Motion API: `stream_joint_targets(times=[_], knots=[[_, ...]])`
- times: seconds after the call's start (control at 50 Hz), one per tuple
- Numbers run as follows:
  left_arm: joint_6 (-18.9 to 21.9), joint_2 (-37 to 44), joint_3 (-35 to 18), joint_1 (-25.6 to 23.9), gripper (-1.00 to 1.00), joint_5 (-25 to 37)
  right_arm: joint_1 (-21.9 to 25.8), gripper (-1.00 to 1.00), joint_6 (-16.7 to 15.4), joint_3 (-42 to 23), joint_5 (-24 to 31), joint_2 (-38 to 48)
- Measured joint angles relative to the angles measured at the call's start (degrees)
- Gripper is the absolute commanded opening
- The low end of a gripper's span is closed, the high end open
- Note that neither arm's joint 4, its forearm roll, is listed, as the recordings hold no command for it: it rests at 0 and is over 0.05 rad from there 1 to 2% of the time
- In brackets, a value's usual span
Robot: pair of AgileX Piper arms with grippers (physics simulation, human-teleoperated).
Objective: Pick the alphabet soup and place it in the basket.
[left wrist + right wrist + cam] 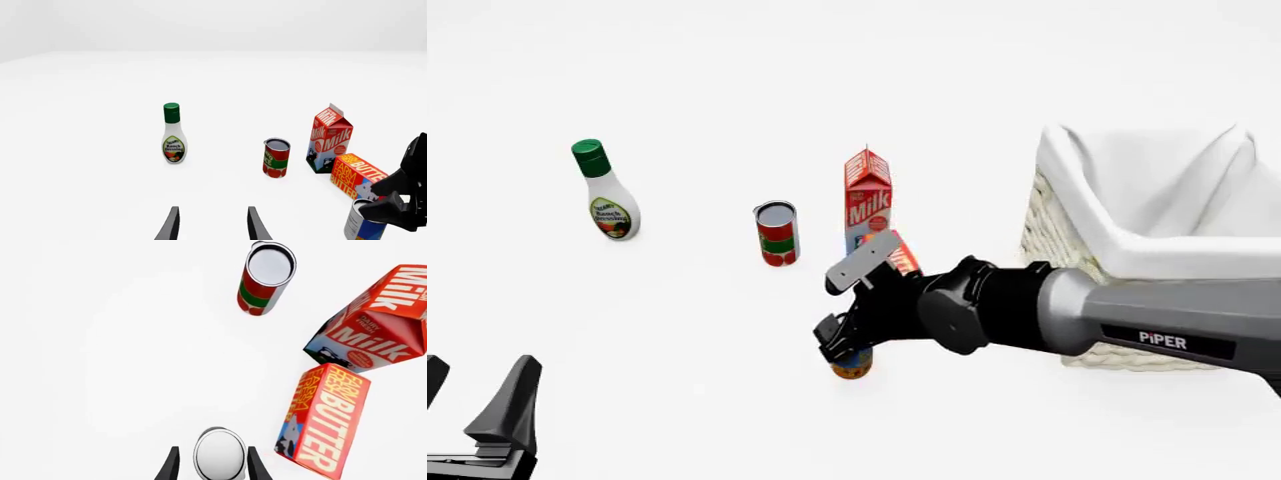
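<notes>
Alphabet soup (220, 454) stands upright on the bench (694, 330) between the right hand's (212, 462) wide-open fingers; left hand (212, 225) gapes empty.

Beside the red-and-white milk carton (868, 198): a red-and-green can (777, 233), a red butter box (325, 421) lettered yellow, a green-capped white ranch bottle (603, 190), a cream woven basket (1154, 233).

Alphabet soup can (219, 454): upright on the counter (694, 330), silver-white top, blue and orange label. Wicker basket (1054, 235): cream-white, white cloth lining, positioned well apart to the can's right.
</notes>
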Motion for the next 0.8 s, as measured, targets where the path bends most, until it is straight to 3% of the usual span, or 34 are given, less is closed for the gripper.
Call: stream_joint_targets(times=[0.8], knots=[[0.00,0.00,0.00,0.00,1.00,0.00,-0.52,1.00,-0.16,-0.72,0.13,0.80]])
